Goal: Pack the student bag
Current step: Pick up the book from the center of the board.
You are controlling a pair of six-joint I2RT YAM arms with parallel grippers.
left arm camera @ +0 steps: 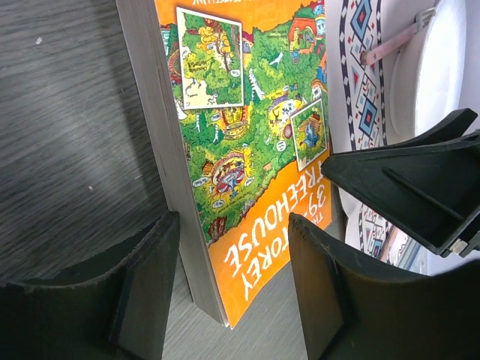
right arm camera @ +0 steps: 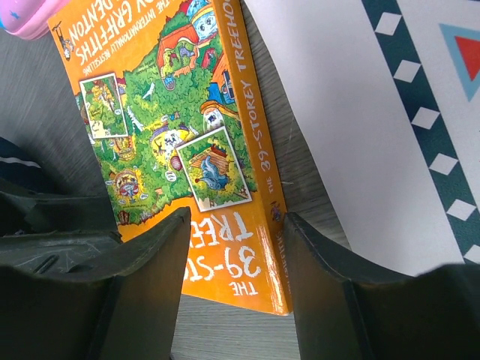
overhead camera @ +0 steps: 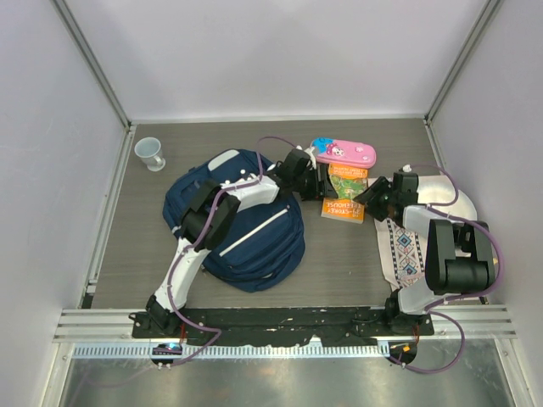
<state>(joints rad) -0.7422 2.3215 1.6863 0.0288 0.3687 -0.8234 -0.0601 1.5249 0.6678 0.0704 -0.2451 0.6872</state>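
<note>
- Step in hand, as judged: gripping the book (overhead camera: 346,193) with both arms so that it can go into the student bag (overhead camera: 246,229).
- Location: the student bag lies on the counter (overhead camera: 144,254), left of the book and beneath the left arm. Whether its main opening is unzipped cannot be told.
- State of the left pincer (left arm camera: 234,225): jaws apart, straddling the book's corner at the page edge. One finger (left arm camera: 146,285) stands beside the pages and the other stands over the cover. Nothing is clamped.
- State of the right pincer (right arm camera: 236,219): jaws apart, straddling the corner at the spine. Nothing is clamped.
- Procedure: seat each pincer low against the counter before closing. A closure on the cover alone is likely to fan the pages.
- Procedure: close both sides evenly and raise the book level. An uneven lift would probably twist it.
- Caution: avoid the pencil case (overhead camera: 344,153) at the book's far end and the placemat (overhead camera: 405,250) just beside the spine.
- Count: one student bag, one book, one pencil case, one cup (overhead camera: 151,153), one placemat, one plate (left arm camera: 439,67), one fork (left arm camera: 390,46).
</note>
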